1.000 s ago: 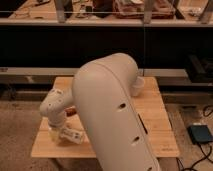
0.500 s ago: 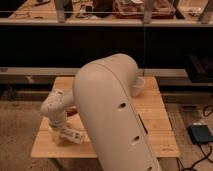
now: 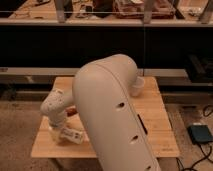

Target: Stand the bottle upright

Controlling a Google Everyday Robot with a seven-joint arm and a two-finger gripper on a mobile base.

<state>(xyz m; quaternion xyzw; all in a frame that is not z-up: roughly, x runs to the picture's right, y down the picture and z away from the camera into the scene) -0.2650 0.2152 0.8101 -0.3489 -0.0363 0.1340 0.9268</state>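
Arm (image 3: 112, 115): a thick cream-coloured robot arm fills the centre of the frame, rising from the bottom edge and bending over to the lower left.
Gripper (image 3: 56, 134): at the lower left, low over the table's left end, at the end of a rounded wrist joint. Its jaws stand wide apart; whether they touch the bottle cannot be told.
Bottle (image 3: 71, 134): a small pale bottle with a white label lies on its side at the lower left, just right of the gripper.
Table (image 3: 155, 125): a light wooden top spans the middle and lower frame.
Cup (image 3: 138, 86): white, right of centre, near the table's far edge, partly behind the arm.
Red object (image 3: 71, 111): dark red, peeks out left of the arm, above the bottle.
Dark strip (image 3: 142, 124): lies on the table just right of the arm.
Background: dark shelving crosses the top of the frame.
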